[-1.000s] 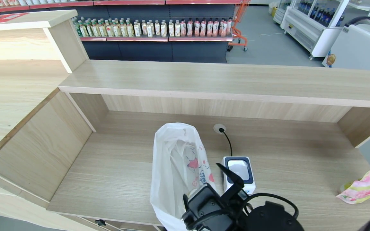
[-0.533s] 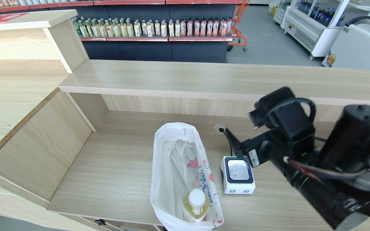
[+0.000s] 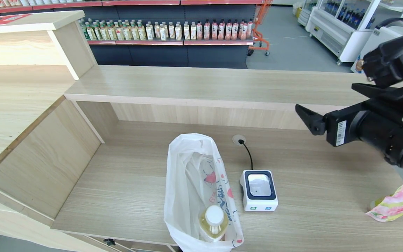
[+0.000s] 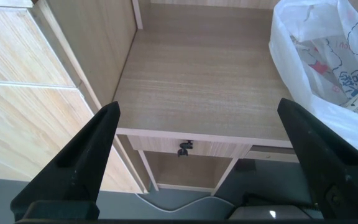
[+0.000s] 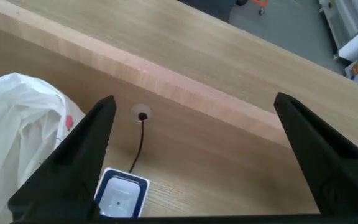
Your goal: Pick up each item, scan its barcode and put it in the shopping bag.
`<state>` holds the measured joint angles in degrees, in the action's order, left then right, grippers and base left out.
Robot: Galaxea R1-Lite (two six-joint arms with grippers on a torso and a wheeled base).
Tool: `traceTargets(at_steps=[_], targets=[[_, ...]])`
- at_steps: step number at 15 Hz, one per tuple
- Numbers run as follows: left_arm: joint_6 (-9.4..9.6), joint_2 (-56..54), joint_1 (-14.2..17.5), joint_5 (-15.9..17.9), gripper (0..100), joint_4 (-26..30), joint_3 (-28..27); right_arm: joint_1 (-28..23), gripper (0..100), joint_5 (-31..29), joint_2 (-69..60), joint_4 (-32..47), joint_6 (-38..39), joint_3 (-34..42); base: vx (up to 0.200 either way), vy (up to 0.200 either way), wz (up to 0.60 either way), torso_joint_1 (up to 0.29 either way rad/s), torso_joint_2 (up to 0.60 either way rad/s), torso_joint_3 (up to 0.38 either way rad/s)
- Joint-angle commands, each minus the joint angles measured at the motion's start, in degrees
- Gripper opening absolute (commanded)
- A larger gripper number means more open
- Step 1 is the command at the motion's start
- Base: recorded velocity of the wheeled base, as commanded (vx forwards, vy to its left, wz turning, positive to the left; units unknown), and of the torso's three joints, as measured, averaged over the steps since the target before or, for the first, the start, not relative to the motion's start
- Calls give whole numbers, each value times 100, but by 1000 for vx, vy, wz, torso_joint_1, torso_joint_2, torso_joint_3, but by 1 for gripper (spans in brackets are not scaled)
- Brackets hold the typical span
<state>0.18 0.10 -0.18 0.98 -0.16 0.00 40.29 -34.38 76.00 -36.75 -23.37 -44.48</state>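
The right gripper (image 5: 194,102) had swung clear of the shopping bag (image 3: 187,168), released and empty, leaving the bottle (image 3: 214,218) bagged; the pouch (image 3: 397,203) looked next.

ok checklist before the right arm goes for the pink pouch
1. Right gripper open, empty: ok.
2. Pink printed pouch lying free near the right edge of the wooden counter: ok.
3. Pouch barcode side: cannot tell.
4. White box scanner, window facing up, uncovered: ok.
5. White plastic shopping bag, mouth open, yellow white-capped bottle inside: ok.
6. Left gripper open, clear of the bag: ok.
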Motion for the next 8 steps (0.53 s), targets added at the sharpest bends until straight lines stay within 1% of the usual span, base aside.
traceTargets(at_steps=[1,2,3,4,5,6,7,8], targets=[[-1,-1,1,-1,100,-2,0,-988,100,379,-287,749,526,-350,0,0,0,0,0,0],[-1,-1,1,-1,100,-2,0,-1507,100,467,-270,1443,1194,-649,0,0,0,0,0,0],[-1,-1,1,-1,100,-2,0,-1981,100,687,-270,2067,1722,-860,0,0,0,0,0,0],[-1,-1,1,-1,100,-2,0,-2675,100,1240,-322,2920,2231,-1010,0,0,0,0,0,0],[-1,-1,1,-1,100,-2,0,-3282,100,1777,-498,3588,2504,-1027,0,0,0,0,0,0],[-1,-1,1,-1,100,-2,0,-3748,100,1970,-604,3966,2671,-966,0,0,0,0,0,0],[-1,-1,1,-1,100,-2,0,-4029,100,2023,-700,4212,2952,-887,0,0,0,0,0,0],[-1,-1,1,-1,100,-2,0,-4161,100,2031,-850,4528,3216,-781,0,0,0,0,0,0]])
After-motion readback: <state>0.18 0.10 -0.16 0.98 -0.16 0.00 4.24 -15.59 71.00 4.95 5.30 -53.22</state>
